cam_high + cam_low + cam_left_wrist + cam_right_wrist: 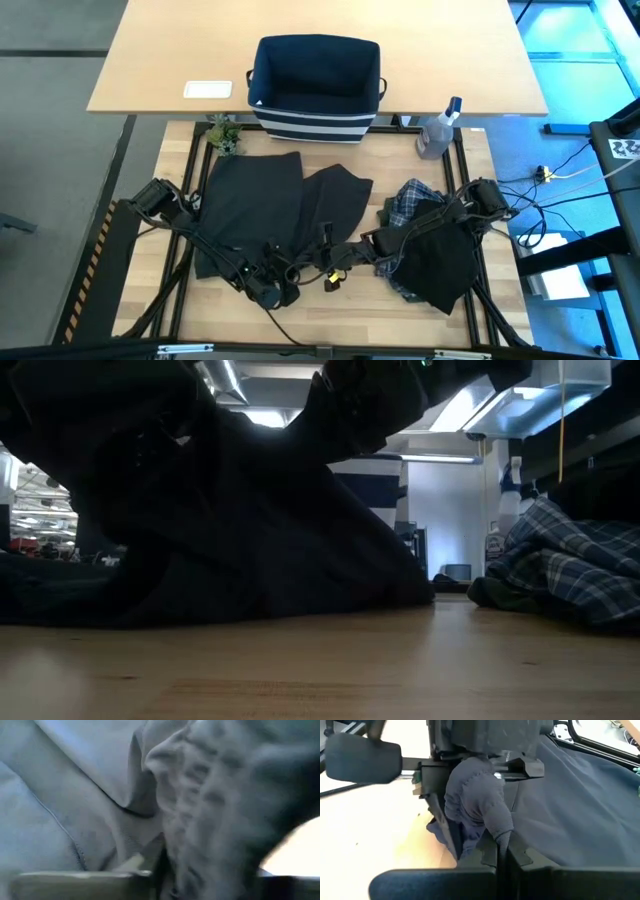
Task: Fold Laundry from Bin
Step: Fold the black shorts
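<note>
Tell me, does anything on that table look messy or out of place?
Yes. The plaid shirt lies crumpled in a heap on the table's right side, partly under a black garment. The dark garment spread at the middle is wrinkled and uneven, not squared. The bin stands upright; nothing looks spilled or broken.

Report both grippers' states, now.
Left gripper: closing on the dark garment.
Right gripper: shut on the same garment's edge.

Overhead, table-level and close wrist views share the dark garment (262,205).
</note>
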Tool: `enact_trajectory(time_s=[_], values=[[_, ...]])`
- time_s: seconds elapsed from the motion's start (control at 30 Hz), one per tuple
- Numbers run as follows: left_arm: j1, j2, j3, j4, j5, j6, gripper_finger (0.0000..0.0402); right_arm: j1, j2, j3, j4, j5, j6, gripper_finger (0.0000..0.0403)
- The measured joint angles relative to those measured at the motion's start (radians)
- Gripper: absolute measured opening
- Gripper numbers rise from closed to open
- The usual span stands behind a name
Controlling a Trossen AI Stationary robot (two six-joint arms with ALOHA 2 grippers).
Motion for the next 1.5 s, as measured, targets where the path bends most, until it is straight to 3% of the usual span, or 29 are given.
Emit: enact_trajectory(time_s=[0.1,0.17,0.53,0.8,1.0,1.23,1.5], values=[[-0.003,0.0,0.0,0.0,-0.01,0.007,0.003,0.0,0.0,0.0,-0.01,-0.002,0.0,0.0],[-0.003,0.0,0.0,0.001,-0.013,0.023,0.0014,0.0,0.0,0.0,-0.014,-0.003,0.0,0.0],[-0.002,0.0,0.0,0.008,0.013,0.238,0.0006,0.0,0.0,0.0,-0.066,-0.012,-0.027,0.0009],[-0.003,0.0,0.0,0.034,0.053,0.533,0.0006,0.002,0.0,0.0,-0.061,-0.06,0.054,0.0011],[0.022,-0.001,0.0,0.064,0.158,0.746,0.0007,0.0,0.001,-0.001,-0.043,-0.045,0.121,0.0012],[0.06,-0.001,0.0,0.103,0.184,0.837,0.0012,0.0,0.001,-0.001,-0.044,-0.037,0.143,0.0012],[0.066,-0.001,0.0,0.124,0.19,0.84,0.0014,0.0,0.001,-0.001,-0.044,-0.038,0.142,0.0012]])
